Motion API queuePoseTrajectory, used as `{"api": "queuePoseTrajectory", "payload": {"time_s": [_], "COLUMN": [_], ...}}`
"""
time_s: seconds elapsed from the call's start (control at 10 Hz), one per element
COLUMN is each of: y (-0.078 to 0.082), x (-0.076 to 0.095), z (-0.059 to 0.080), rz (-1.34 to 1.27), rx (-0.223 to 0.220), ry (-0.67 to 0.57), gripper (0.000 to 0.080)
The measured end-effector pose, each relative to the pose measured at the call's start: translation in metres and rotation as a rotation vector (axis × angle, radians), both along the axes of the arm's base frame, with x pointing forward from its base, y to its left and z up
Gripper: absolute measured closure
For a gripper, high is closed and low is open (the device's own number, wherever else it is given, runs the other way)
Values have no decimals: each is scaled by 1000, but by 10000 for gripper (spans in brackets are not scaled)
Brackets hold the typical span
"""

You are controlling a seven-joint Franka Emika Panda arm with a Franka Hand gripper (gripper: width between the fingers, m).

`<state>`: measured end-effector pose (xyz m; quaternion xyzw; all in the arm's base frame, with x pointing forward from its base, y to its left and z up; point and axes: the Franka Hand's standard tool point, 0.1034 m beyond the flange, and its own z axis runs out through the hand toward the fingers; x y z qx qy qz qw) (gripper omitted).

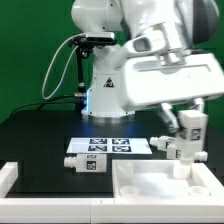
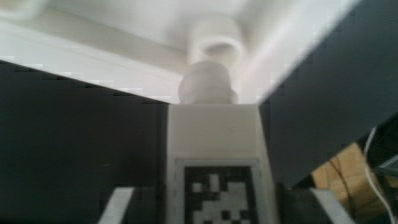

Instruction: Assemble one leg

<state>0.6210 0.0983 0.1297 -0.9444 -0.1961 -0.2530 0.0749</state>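
My gripper [image 1: 190, 118] hangs at the exterior view's right, shut on a white leg [image 1: 190, 135] that stands upright with a marker tag on its side. In the wrist view the leg [image 2: 217, 140] runs away from the gripper [image 2: 214, 192] between the two grey fingers [image 2: 125, 203]. Its narrow round end [image 2: 217, 52] points into a corner of the white tabletop [image 2: 89, 45]. I cannot tell whether that end touches the corner. The tabletop [image 1: 140, 185] lies at the front with raised rims, just below the held leg.
A loose white leg [image 1: 85, 161] lies on the black table in front of the marker board [image 1: 110, 146]. Another white leg [image 1: 165, 146] lies close beside the held one. The robot's base [image 1: 105, 95] stands behind, and a white rail [image 1: 8, 180] runs along the front left.
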Motion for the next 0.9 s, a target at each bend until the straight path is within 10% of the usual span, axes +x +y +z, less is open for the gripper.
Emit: {"api": "queuePoseTrajectory", "payload": {"time_s": [0.5,0.9], "y": [-14,8], "x": [1,8], "z": [-13,-30], "rz": [-22,-39], "rx": [-13,34], "ry": [-55,-59], "gripper": [514,514]}}
